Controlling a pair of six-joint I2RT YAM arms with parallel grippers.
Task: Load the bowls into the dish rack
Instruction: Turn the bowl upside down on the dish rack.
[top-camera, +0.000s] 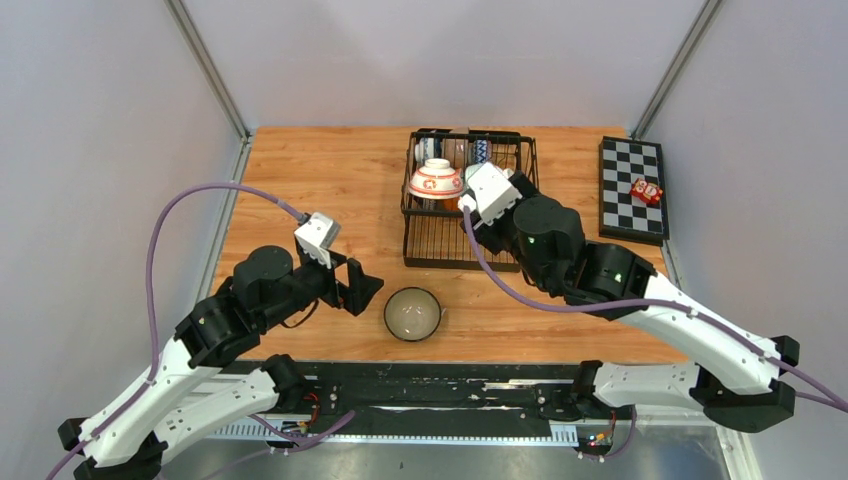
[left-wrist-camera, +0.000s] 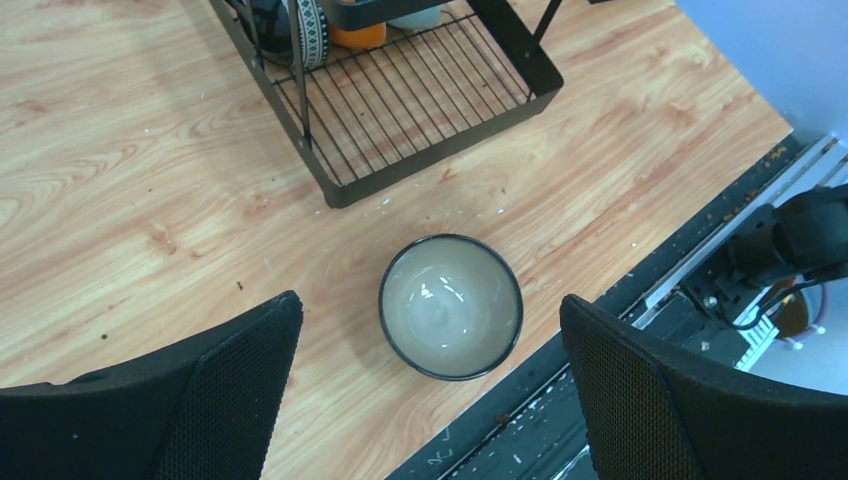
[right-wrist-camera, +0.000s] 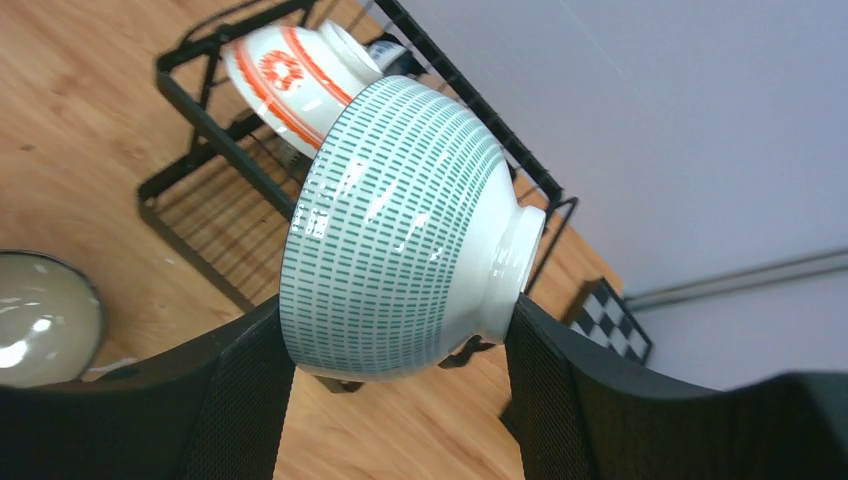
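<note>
A dark-rimmed bowl (top-camera: 412, 313) with a pale inside stands upright on the wooden table, just in front of the black wire dish rack (top-camera: 470, 262). My left gripper (left-wrist-camera: 430, 310) hovers to the left of this bowl (left-wrist-camera: 450, 305), open wide, with both fingers clear of it. My right gripper (right-wrist-camera: 395, 340) is shut on a white bowl with green dashes (right-wrist-camera: 400, 220), held on its side by rim and foot over the rack (right-wrist-camera: 190, 130). A red-patterned bowl (top-camera: 436, 180) lies tipped in the rack, with blue-and-white bowls (top-camera: 430, 150) behind it.
A black-and-white checkered board (top-camera: 632, 185) with a small red toy (top-camera: 646, 191) lies at the table's right edge. The rack's near corner (left-wrist-camera: 440, 150) sits close to the bowl on the table. Grey walls close in the back and sides.
</note>
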